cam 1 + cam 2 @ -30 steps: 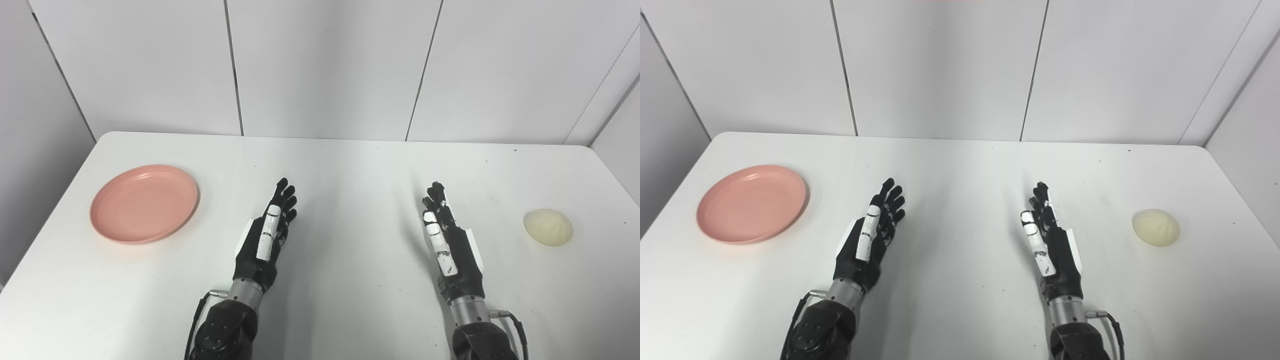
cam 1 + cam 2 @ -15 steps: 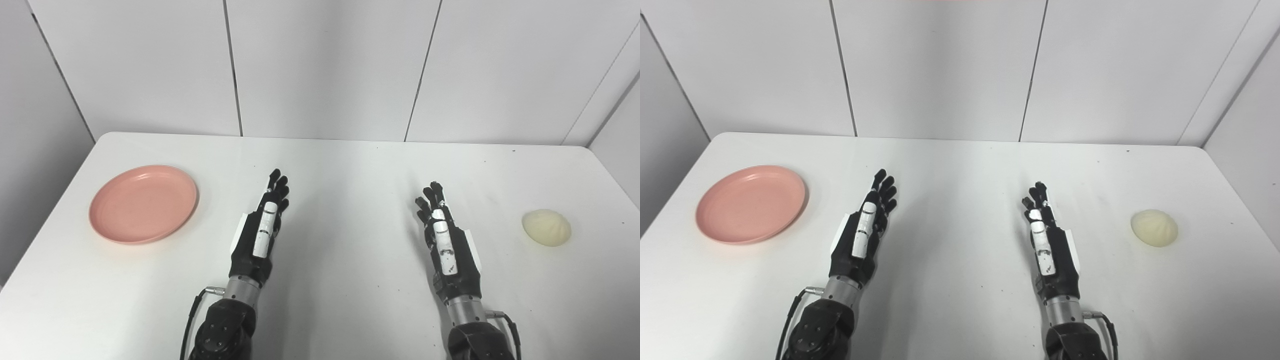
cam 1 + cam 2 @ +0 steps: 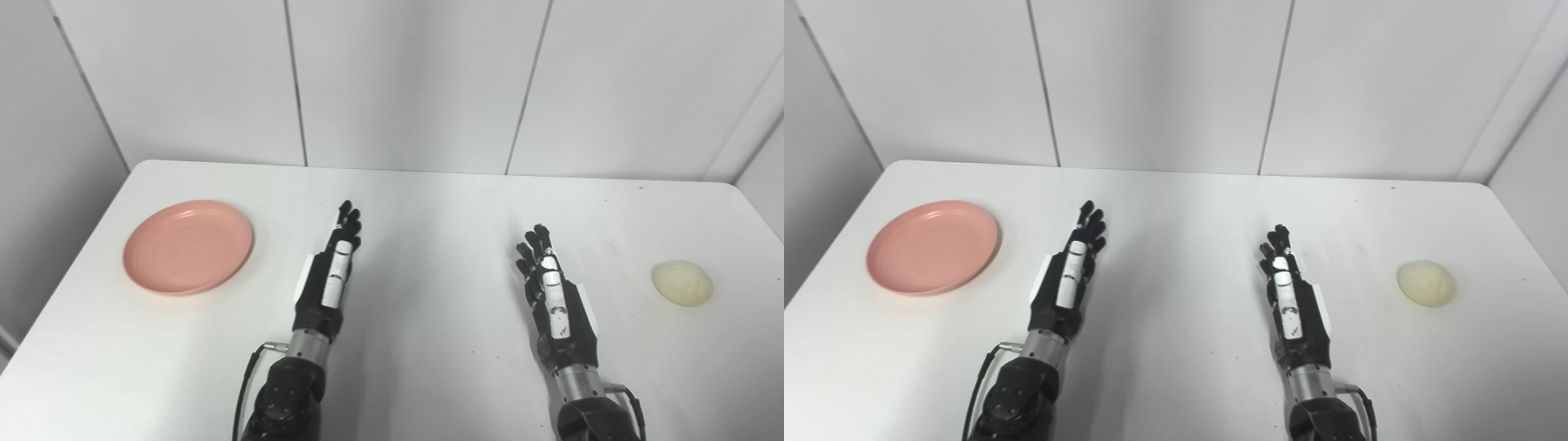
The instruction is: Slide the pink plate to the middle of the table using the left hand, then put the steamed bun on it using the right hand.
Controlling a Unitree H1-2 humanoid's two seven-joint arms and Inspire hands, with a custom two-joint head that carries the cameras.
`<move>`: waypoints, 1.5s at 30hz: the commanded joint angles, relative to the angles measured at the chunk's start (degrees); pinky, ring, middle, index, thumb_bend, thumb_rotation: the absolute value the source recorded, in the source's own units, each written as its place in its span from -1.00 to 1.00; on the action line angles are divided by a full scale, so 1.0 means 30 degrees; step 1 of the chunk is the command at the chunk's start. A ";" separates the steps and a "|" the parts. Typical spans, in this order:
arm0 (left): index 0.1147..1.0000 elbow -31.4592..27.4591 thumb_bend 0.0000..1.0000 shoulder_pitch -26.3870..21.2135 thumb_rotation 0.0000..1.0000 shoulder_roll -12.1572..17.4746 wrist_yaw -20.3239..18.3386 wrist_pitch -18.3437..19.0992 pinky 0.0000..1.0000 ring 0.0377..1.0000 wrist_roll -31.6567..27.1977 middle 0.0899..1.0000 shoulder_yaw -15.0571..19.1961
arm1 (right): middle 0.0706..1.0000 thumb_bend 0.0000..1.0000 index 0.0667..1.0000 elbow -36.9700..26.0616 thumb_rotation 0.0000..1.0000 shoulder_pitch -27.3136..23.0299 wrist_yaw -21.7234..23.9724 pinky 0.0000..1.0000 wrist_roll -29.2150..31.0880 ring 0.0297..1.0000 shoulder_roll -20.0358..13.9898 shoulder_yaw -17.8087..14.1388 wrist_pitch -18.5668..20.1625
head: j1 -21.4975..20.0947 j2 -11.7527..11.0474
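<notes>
From my seat I see a smooth white counter (image 3: pixel 429 202) with rounded far corners, matte and lightly speckled with dark flecks, set against pale panelled walls (image 3: pixel 404 79). The pink plate (image 3: pixel 188 246) sits at the far left of the counter — round, shallow, with a low raised rim and a dull plastic-looking finish, nothing on it. The steamed bun (image 3: pixel 682 283) lies at the right side, a pale cream dome with faint pleats running over its top, well apart from the plate. My left hand (image 3: pixel 329 278) hovers near the middle, to the right of the plate, its black fingers (image 3: pixel 349 222) stretched forward, side by side and holding nothing. My right hand (image 3: pixel 554 294) — black shell with a white strip along the back — lies left of the bun, fingers (image 3: pixel 534 242) extended and slightly fanned, empty too.
</notes>
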 commanded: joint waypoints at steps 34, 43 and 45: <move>0.56 -0.3037 0.47 -0.4081 1.00 0.4172 0.2527 0.2404 0.80 0.61 -0.1967 0.56 0.5648 | 1.00 0.03 1.00 0.2811 0.87 0.0068 0.0925 1.00 0.0451 1.00 -0.0878 -0.0937 -0.3041 | 0.2110 -0.1147; 0.41 -0.2126 0.43 -0.4401 1.00 0.5760 0.3113 0.2800 0.63 0.45 -0.2393 0.43 0.7155 | 1.00 -0.01 1.00 0.2636 0.92 0.0141 0.0982 1.00 0.0427 1.00 -0.0995 -0.0926 -0.3002 | 0.2314 -0.0916; 0.40 -0.1344 0.43 -0.4522 1.00 0.6247 0.3139 0.2587 0.61 0.46 -0.2440 0.43 0.7465 | 1.00 0.00 1.00 0.2566 0.92 0.0161 0.1008 1.00 0.0441 1.00 -0.1031 -0.0905 -0.2882 | 0.2335 -0.0895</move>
